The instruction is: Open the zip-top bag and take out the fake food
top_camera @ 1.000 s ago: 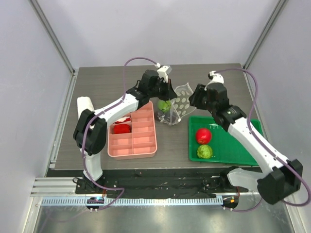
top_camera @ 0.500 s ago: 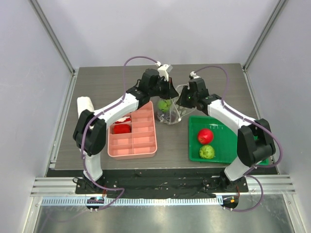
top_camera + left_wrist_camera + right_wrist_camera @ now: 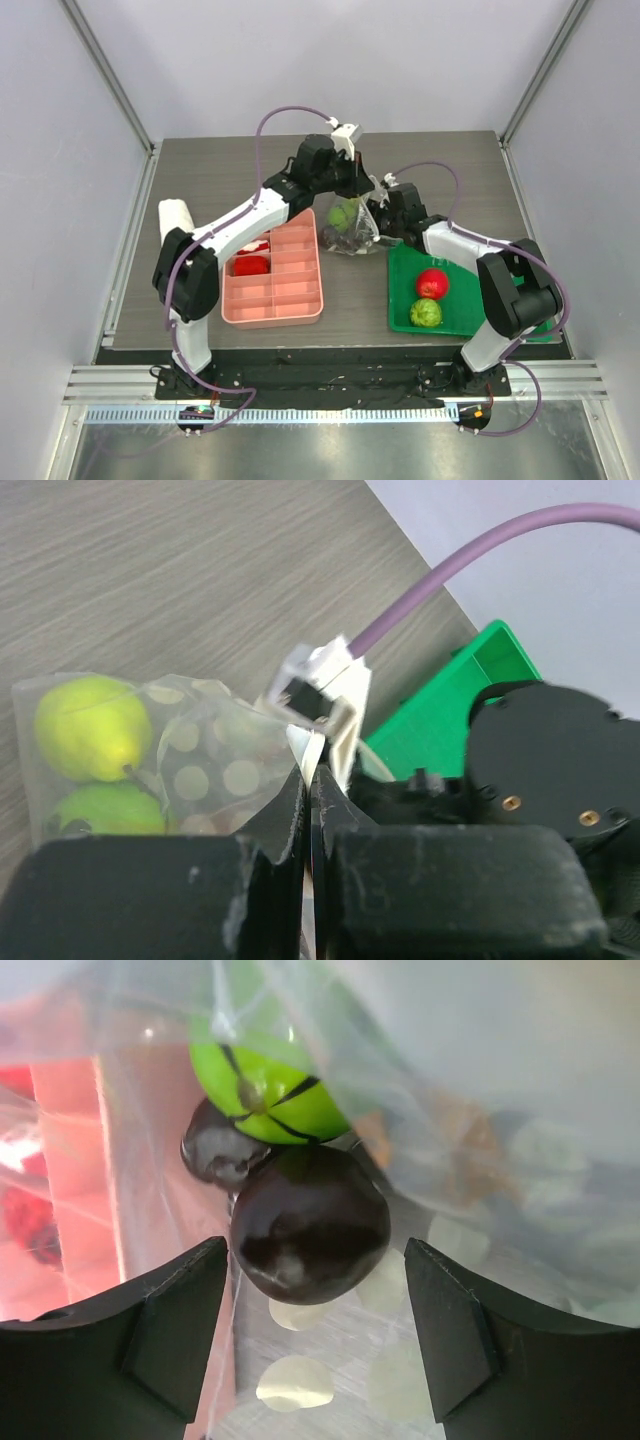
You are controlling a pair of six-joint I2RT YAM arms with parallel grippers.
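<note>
The clear dotted zip-top bag point(image 3: 352, 232) hangs between the pink and green trays. My left gripper point(image 3: 357, 187) is shut on its top edge, also seen in the left wrist view point(image 3: 310, 780). A yellow-green pear point(image 3: 342, 213) point(image 3: 90, 725) and dark round pieces point(image 3: 334, 237) lie inside. My right gripper point(image 3: 373, 222) is open inside the bag mouth. In the right wrist view the open gripper point(image 3: 315, 1330) straddles a dark round fruit point(image 3: 310, 1225), not touching it, with a green fruit point(image 3: 270, 1095) behind. The red apple point(image 3: 432, 283) and bumpy green fruit point(image 3: 425, 313) sit on the green tray point(image 3: 480, 315).
A pink divided tray point(image 3: 290, 295) with red pieces point(image 3: 250, 265) stands left of the bag, and shows through the plastic in the right wrist view point(image 3: 130, 1160). The green tray's corner point(image 3: 440, 710) lies just right of the bag.
My right gripper has swung left and down from above the green tray into the bag's mouth. My left gripper has kept hold of the bag's top and shifted slightly right.
</note>
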